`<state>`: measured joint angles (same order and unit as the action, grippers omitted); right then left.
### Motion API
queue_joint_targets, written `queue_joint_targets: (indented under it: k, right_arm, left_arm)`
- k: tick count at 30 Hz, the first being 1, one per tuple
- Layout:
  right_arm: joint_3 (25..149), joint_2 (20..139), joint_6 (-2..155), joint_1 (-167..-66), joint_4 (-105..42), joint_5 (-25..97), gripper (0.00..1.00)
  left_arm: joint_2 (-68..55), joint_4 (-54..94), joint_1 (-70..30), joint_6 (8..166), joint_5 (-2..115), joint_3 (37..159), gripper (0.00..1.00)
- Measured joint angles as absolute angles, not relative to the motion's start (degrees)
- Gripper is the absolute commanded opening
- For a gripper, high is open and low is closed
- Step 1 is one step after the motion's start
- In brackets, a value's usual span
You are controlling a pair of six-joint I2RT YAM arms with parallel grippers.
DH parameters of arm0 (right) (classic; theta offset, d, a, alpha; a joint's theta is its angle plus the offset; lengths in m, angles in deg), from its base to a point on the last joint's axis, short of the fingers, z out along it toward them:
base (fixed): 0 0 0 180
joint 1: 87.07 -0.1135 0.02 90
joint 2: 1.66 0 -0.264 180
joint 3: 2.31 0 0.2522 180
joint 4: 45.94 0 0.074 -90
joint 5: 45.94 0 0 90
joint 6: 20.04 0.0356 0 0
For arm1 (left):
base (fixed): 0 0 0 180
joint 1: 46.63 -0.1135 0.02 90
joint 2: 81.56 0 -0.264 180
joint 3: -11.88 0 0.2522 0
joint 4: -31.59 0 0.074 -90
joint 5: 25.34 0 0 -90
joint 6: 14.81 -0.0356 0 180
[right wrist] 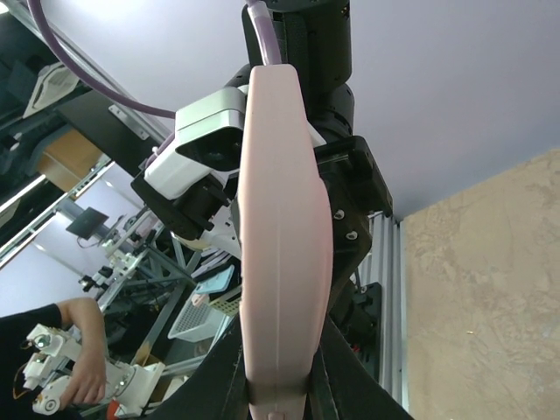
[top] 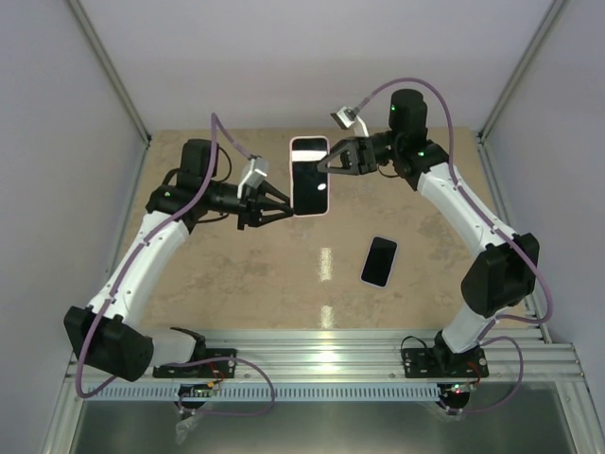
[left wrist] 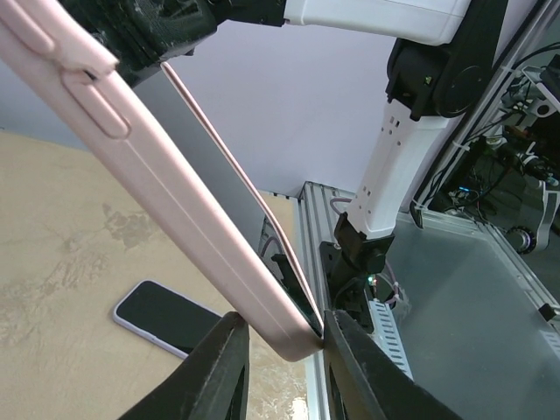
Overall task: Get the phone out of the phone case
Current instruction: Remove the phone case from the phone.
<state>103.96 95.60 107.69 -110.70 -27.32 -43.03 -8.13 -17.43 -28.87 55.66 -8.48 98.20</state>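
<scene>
Case (top: 309,142) aloft, clamped by left pincer (top: 288,210), right pincer (top: 322,163); phone (top: 309,184) seemingly inside.

Nothing legible shows in any view: no text, brand, number or sign. The pink phone case (top: 309,176) is plain along its back and edge. The dark phone (top: 379,261) on the surface, to the right of the case, shows only a black screen.

Beige table (top: 236,274) — metal rail (top: 321,364) at near edge
</scene>
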Motion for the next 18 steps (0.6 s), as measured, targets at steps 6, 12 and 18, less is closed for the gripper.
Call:
queue_joint_targets:
  k: [6, 12, 18]
  right_arm:
    - [104.0, 95.6, 107.2, -110.7, -27.5, -42.7, 0.0]
    - [104.1, 95.8, 105.1, -110.9, -27.1, -42.5, 0.0]
    - [104.6, 97.0, 102.8, -111.0, -25.6, -42.2, 0.01]
  left_arm:
    - [-7.9, -18.0, -28.9, 53.9, -7.7, 98.2, 0.18]
    - [-7.5, -19.8, -28.9, 51.3, -6.7, 98.2, 0.14]
    - [-7.0, -21.1, -28.9, 49.8, -4.2, 98.4, 0.1]
